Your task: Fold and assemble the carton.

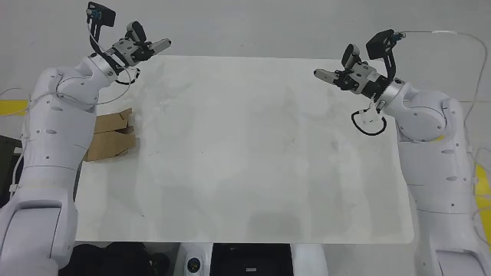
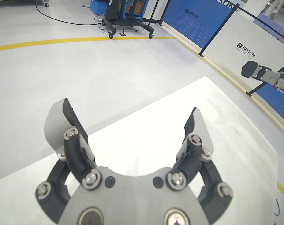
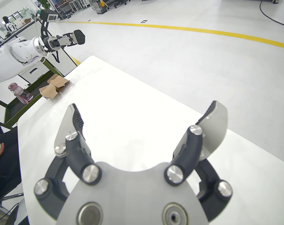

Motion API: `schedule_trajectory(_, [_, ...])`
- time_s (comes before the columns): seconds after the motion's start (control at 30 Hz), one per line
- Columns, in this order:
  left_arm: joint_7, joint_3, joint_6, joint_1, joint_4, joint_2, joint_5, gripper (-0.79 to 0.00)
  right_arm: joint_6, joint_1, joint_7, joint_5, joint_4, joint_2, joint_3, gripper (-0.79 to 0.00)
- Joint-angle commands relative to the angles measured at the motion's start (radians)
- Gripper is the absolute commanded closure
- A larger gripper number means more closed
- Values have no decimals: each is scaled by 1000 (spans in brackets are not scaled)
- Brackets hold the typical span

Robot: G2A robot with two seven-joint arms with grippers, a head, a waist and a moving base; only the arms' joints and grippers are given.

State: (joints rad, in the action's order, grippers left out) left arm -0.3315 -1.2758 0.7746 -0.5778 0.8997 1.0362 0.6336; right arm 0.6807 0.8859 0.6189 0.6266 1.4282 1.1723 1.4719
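Carton (image 1: 112, 133) sits at the table's (image 1: 268, 169) left edge; left gripper (image 2: 130, 105) and right gripper (image 3: 144, 105) both gape wide, holding nothing.

One brown carton (image 1: 113, 134) is lying on one white bench (image 1: 253, 161). Two are showing: left end effector (image 1: 163, 44), right end effector (image 1: 318, 74). One pink bottle (image 3: 15, 89) is standing off the bench.

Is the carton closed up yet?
Open: the carton lies at the table edge with its flaps splayed outward.
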Motion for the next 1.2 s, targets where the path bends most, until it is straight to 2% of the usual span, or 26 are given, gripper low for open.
schedule_trajectory(0.0, [0,0,0,0,0,0,0,-785,0,0,0,0,0,0,0,-785])
schedule_trajectory(0.47, [-5,1,-9,-8,2,0,-6,-785,0,0,0,0,0,0,0,-785])
schedule_trajectory(0.6, [-73,-19,-56,-19,22,-5,-82,-785,0,0,0,0,0,0,0,-785])
schedule_trajectory(0.73, [-233,-57,-138,-5,-8,-9,-288,-785,0,0,0,0,0,0,0,-785])
schedule_trajectory(0.93, [-406,-141,-162,-5,-54,-32,-501,-785,0,0,0,0,0,0,0,-785])
schedule_trajectory(1.17, [-433,-225,-196,-34,-99,-59,-594,-785,0,0,0,0,0,0,0,-785])
